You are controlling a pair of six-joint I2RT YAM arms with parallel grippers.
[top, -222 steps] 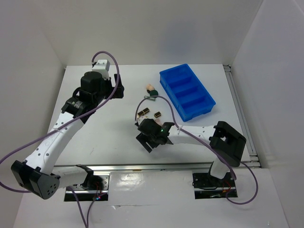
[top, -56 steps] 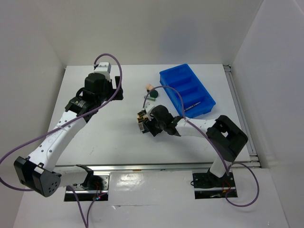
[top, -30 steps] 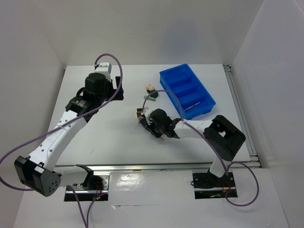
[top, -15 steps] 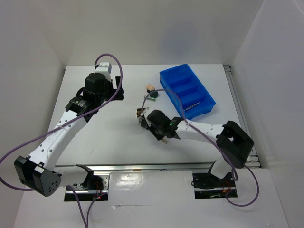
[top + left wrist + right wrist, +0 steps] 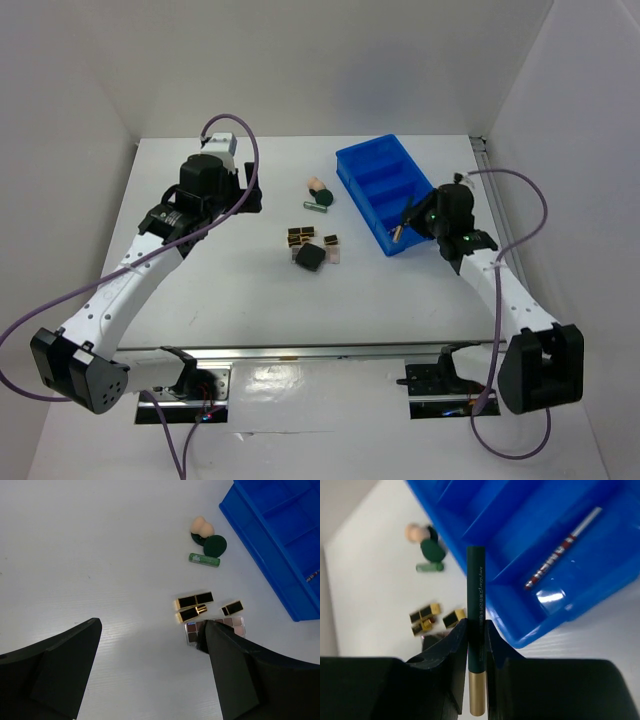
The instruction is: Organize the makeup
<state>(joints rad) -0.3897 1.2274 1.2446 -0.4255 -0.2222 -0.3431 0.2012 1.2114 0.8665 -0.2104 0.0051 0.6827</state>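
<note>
Pencil (image 5: 475, 590), dark green with a gold end, stands clamped between the jaws of the right gripper (image 5: 476, 630). The jaws are drawn in to a narrow gap on its lower part. From overhead, this gripper sits at the 4 o'clock side of the blue bin (image 5: 372, 165), with the pencil over the bin's near end compartment. A second pencil (image 5: 564, 548), silver and red, lies slantwise in the bin's near end compartment.

The left gripper (image 5: 151, 626) is spread fully wide and holds nothing. It hangs over the table (image 5: 200, 270) at about 10 o'clock from the loose items.

The loose items lie on the table at 9 o'clock of the bin:
- The beige sponge (image 5: 202, 527) lies farthest out, against the round green piece (image 5: 215, 545) at its 5 o'clock.
- The green tube (image 5: 204, 559) lies just beside that piece, at its 7 o'clock.
- The three black-gold lipstick tubes (image 5: 195, 600) lie nearer in. Two are side by side and the third is slightly apart at their 3 o'clock.
- The palette (image 5: 222, 626) lies just beside the tubes at their 6 o'clock.
- The black square compact (image 5: 310, 257) rests over the palette's middle. It is largely hidden behind a finger in the left wrist view.
</note>
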